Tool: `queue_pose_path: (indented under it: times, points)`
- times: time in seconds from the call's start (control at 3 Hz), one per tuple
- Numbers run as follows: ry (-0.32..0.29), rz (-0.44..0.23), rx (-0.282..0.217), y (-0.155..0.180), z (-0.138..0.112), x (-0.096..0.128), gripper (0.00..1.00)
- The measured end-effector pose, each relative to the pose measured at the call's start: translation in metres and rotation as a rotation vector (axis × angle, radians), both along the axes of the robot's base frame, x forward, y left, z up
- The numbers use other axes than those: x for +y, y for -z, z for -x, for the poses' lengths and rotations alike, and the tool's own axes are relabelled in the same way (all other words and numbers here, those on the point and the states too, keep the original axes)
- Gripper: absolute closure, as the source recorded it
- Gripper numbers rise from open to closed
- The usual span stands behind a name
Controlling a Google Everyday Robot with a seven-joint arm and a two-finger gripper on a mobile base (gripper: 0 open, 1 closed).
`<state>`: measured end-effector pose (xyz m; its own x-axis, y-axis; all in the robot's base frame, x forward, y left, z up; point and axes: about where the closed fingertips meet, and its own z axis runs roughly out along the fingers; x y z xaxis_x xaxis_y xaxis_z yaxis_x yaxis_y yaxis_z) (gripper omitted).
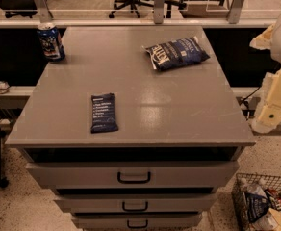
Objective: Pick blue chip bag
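The blue chip bag (177, 53) lies on the grey cabinet top (145, 109) at the back right. It is puffy and navy with white lettering, and its white patch is at its left end. My gripper (269, 113) hangs off the cabinet's right side, beyond its edge. It is cream-coloured and sits below and to the right of the bag, well apart from it. It holds nothing that I can see.
A flat dark blue bar wrapper (103, 112) lies at the front left of the top. A blue drink can (50, 41) stands at the back left corner. The cabinet has stacked drawers (133, 176) in front. A wire basket of snacks (265, 203) sits on the floor at the lower right.
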<state>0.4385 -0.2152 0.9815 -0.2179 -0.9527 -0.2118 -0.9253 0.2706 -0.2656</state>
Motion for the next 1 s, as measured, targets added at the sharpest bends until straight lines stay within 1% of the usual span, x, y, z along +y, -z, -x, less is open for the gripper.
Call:
queue_pose_path:
  times: [0.33, 0.67, 1.0]
  points:
    - [0.000, 0.000, 0.000, 0.000, 0.000, 0.000, 0.00]
    - [-0.027, -0.015, -0.018, 0.001, -0.010, 0.003, 0.00]
    - [-0.046, -0.086, -0.055, 0.009, -0.050, 0.007, 0.00]
